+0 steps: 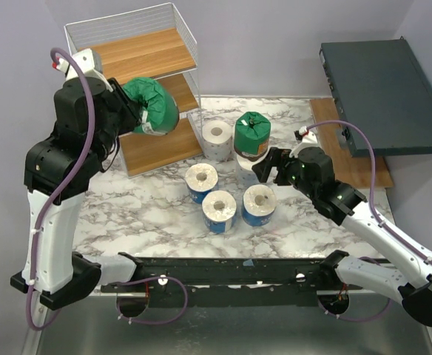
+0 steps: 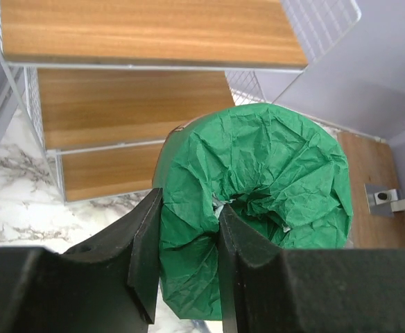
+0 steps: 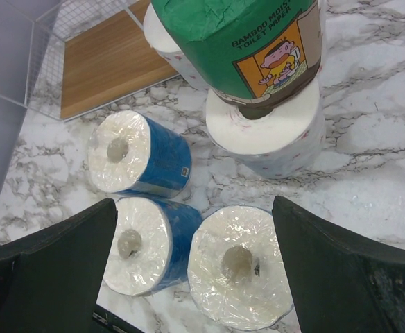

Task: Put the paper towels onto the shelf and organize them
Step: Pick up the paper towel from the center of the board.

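Left wrist view: my left gripper (image 2: 188, 208) pinches the green roll (image 2: 272, 173) by its wall, just before the shelf (image 2: 154, 31). Next, I judge: carry it onto the top board, release. Right gripper (image 3: 193, 207) gapes wide over the blue rolls (image 3: 154, 163).

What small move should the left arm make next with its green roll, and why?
Probably ease forward and set the green-wrapped roll on the top board of the shelf. The left jaws grip the roll with one finger in its core, it hangs just short of the shelf, and what shows of that board is bare.
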`<state>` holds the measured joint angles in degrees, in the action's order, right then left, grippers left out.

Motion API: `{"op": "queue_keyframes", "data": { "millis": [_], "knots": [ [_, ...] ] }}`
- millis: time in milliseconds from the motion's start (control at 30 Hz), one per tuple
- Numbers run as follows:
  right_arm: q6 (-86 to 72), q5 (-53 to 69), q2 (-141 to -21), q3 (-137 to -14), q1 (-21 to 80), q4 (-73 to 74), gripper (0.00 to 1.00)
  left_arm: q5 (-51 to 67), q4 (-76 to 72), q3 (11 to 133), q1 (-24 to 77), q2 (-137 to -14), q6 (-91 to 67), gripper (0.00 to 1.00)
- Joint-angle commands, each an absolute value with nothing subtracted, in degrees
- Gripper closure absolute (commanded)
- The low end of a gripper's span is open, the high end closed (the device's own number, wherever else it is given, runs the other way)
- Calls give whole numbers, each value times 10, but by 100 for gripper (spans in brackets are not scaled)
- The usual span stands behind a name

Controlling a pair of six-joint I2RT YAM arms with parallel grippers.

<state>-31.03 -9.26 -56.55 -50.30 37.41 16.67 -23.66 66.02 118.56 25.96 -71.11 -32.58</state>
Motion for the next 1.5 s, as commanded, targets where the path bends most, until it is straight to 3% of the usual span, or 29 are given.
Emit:
{"op": "queue_keyframes", "data": {
  "millis": [0,567,867,1100,1467],
  "knots": [
    [-312,-79,-567,-521,375,166,3,-267,640,1274,257,-747,-291,79],
    [-312,-46,-574,-530,375,136,3,-354,475,1346,249,-800,-175,75],
    [-321,54,-614,-503,378,-130,4,-308,469,1371,213,-839,-207,74],
    [-198,-16,-706,-581,443,-264,4,-214,511,1411,177,-876,-267,74],
    [-103,69,-834,-673,464,-451,2,-103,539,1434,118,-909,-321,74]
  ]
}}
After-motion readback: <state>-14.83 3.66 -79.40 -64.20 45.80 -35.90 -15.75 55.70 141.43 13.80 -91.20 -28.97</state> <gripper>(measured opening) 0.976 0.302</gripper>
